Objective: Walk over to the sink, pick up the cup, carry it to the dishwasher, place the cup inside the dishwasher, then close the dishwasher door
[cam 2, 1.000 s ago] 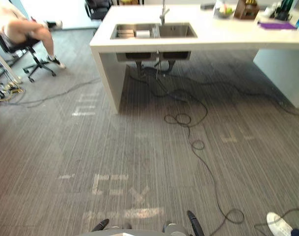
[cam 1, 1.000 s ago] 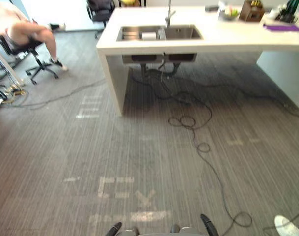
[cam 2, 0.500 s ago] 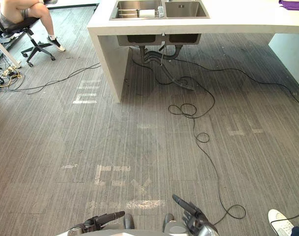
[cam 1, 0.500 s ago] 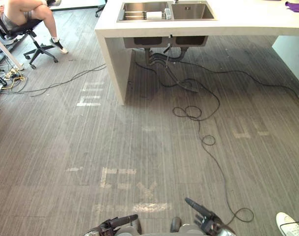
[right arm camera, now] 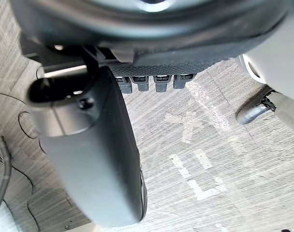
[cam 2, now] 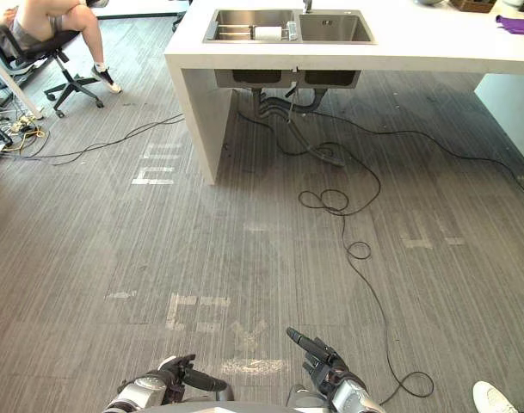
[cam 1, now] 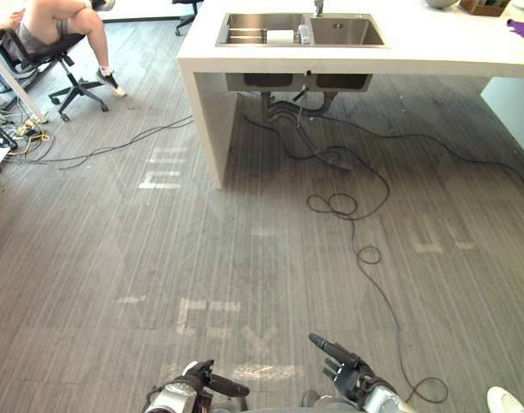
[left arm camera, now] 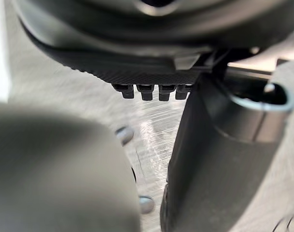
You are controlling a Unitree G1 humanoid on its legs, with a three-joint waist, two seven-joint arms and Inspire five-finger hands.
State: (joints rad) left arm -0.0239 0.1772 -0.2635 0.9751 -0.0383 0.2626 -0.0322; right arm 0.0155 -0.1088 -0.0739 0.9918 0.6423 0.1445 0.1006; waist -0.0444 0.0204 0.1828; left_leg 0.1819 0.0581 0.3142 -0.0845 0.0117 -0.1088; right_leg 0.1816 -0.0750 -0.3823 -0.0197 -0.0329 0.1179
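The steel double sink (cam 1: 348,33) is set in a white counter (cam 1: 434,52) far ahead across the floor. A white item (cam 1: 280,37) lies in its left basin, and a small clear object (cam 1: 305,34) stands at the divider; I cannot tell if that is the cup. Low at the near edge, my left hand (cam 1: 201,385) and right hand (cam 1: 343,368) hang over the grey floor. Both hold nothing, with relaxed fingers. The wrist views show each hand's thumb (left arm camera: 209,159) (right arm camera: 93,159) and fingers (right arm camera: 151,83) over bare floor.
Cables (cam 1: 356,206) loop on the floor from under the sink toward my right side. A person sits on an office chair (cam 1: 51,60) at the far left, beside more cables (cam 1: 21,138). Pale tape marks (cam 1: 206,314) lie ahead. A white shoe (cam 1: 507,401) shows at the lower right.
The camera has moved, so the counter and floor shifted in the picture. Both hands have come up further into view at the near edge.
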